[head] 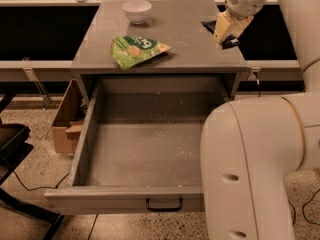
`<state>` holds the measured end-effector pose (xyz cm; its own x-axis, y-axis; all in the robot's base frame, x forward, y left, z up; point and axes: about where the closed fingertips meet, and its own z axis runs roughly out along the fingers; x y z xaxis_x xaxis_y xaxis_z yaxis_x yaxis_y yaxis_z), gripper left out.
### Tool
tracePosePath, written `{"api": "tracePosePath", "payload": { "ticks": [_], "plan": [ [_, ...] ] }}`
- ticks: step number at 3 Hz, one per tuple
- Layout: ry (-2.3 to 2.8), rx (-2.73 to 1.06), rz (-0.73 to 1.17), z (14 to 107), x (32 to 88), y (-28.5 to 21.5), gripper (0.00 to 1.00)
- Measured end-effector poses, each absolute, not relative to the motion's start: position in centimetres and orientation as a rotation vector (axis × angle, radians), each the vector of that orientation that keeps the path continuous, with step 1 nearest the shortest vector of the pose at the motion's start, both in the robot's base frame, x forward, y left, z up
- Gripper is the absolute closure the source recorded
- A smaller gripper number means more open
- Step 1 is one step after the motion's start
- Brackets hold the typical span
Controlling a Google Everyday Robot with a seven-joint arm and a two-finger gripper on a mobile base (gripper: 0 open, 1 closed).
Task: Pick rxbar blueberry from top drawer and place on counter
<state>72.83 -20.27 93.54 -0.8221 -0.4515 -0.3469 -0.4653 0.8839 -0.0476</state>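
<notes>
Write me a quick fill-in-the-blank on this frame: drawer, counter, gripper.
1. The top drawer stands ___.
2. The green snack bag lies on the ___, in front of the white bowl.
3. The gripper, at the counter's right edge, is shut on the ___.
4. The drawer's floor holds only ___.
Missing words: open; counter; rxbar blueberry; crumbs.
</notes>
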Motion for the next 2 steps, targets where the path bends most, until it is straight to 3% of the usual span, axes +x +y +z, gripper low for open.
{"api": "tracePosePath", "payload": {
  "ticks": [2],
  "plan": [
    [2.656, -0.612, 0.085, 91.5, 76.6, -17.9, 1.0]
  ]
}}
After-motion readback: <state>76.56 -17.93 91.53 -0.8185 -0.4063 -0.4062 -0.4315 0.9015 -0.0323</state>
